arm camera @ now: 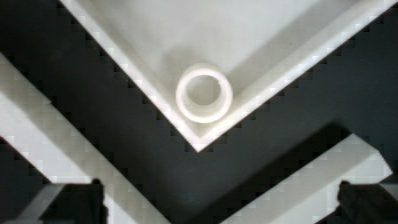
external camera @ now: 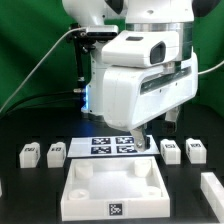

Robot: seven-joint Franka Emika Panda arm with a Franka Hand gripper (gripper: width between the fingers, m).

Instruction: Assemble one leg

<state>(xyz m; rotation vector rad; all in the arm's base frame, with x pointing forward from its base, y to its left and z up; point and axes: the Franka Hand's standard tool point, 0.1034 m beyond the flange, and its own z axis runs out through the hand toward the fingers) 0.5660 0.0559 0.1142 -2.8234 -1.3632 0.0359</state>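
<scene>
The arm's end effector (arm camera: 210, 206) has its two dark fingers apart, one at each lower corner of the wrist view, and nothing is between them. In front of it the wrist view shows only one corner of the large flat white panel (arm camera: 267, 40) with its round white socket ring (arm camera: 203, 93); no leg is in that picture. So the task's thing lies to the side of the end effector, not under it. In the exterior view the small white plastic stubby leg (external camera: 170, 150), with a black-and-white square tag on its upper face, lies on the black counter (external camera: 20, 195) just beside the thin flat white marker board (external camera: 112, 148), on the exterior view's right. The end effector hangs high over the near right corner of the panel, in front of that board, so this leg is the nearest one. A second similar leg (external camera: 195, 150) lies just beyond it, and two more legs (external camera: 57, 150) (external camera: 30, 152) lie well apart on the exterior view's left. I judge that the next move is a turn of the end effector nearly in place and then a descent. The leg is too small and blurred to tell its long axis, so I cannot tell how the fingers should be turned.
</scene>
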